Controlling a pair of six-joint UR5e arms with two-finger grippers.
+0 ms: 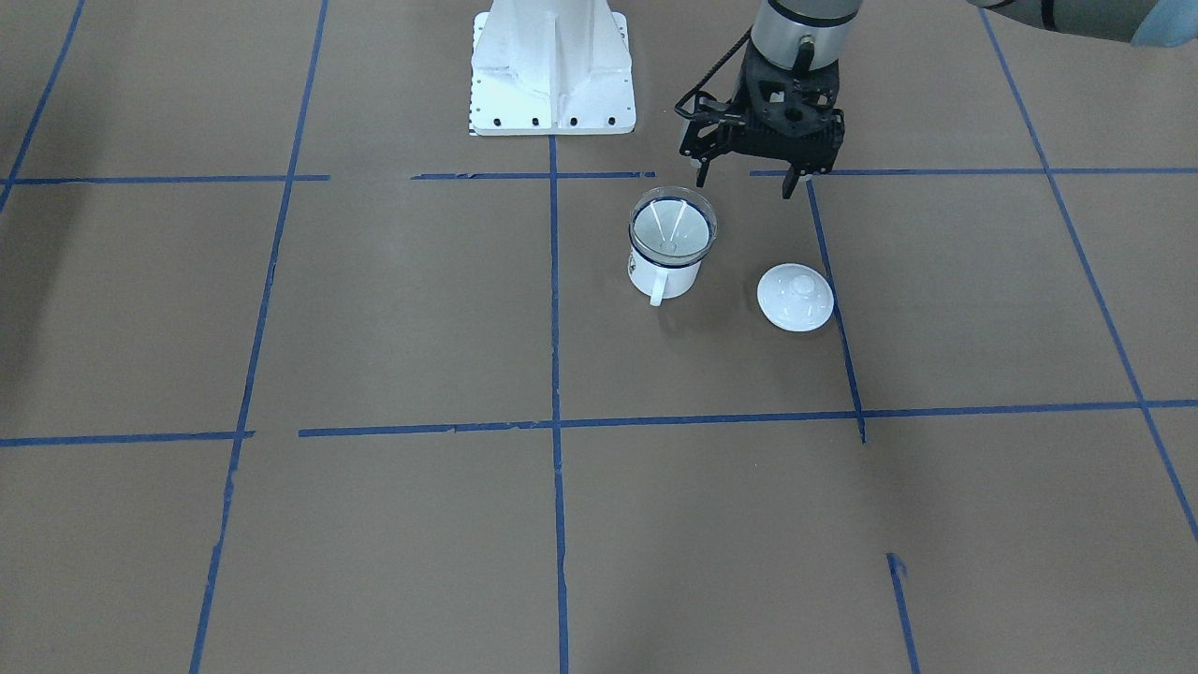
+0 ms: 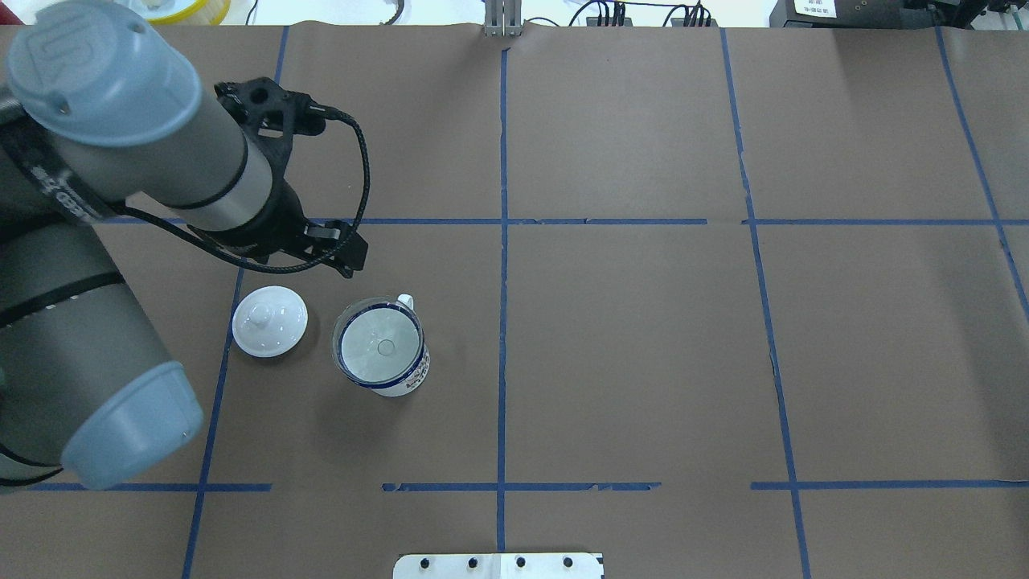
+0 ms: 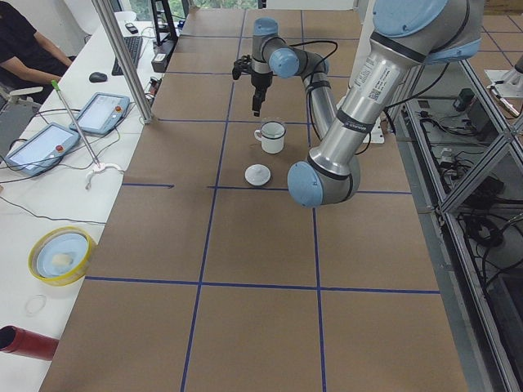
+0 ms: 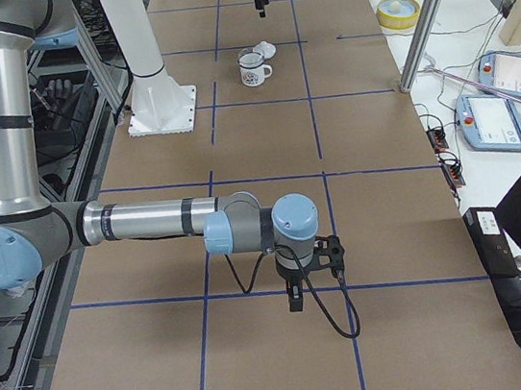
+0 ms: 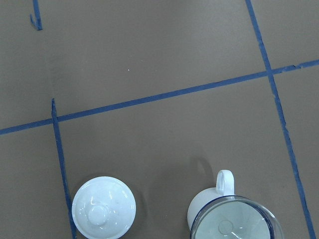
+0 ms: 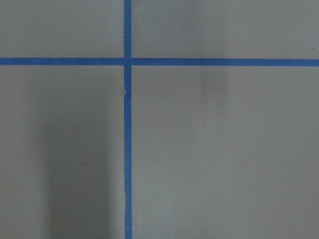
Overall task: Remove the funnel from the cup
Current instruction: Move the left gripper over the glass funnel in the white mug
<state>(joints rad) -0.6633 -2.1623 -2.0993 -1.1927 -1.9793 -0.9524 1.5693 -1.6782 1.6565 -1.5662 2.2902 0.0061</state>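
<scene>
Funnel (image 1: 672, 229) sat in the cup (image 1: 663, 276); our left gripper (image 1: 746, 183) hung nearby, jaws apart, empty. We judged a rim pinch and straight lift best.

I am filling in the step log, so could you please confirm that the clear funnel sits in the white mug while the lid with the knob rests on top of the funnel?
Not quite. The funnel does sit in the mug, but the lid is not on top of it. It lies on the table beside the mug and apart from it, as the overhead exterior view shows.
</scene>
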